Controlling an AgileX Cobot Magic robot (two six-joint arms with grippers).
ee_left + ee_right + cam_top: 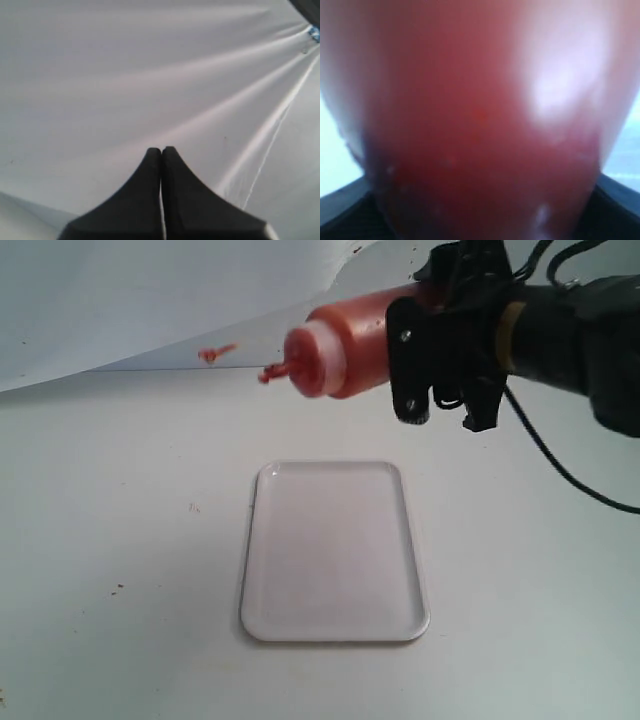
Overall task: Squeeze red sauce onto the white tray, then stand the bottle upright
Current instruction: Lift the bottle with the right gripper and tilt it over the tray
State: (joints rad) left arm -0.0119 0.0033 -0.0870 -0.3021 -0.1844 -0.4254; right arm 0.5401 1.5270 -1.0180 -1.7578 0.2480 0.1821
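Above and right of the white tray (335,550), my right gripper (420,350) is matte black with bright screws on its flat finger plate. A yellowish band (513,325) and a thin black cable (560,465) sit behind it. My left gripper (161,150) has smooth black fingers that flare wide at the base.

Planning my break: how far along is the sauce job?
Done: the right gripper holds the bottle aloft, tipped on its side near the far end of the white tray. In hand: aiming the nozzle. Left: no red sauce shows on the tray, so squeezing and standing the bottle upright remain.
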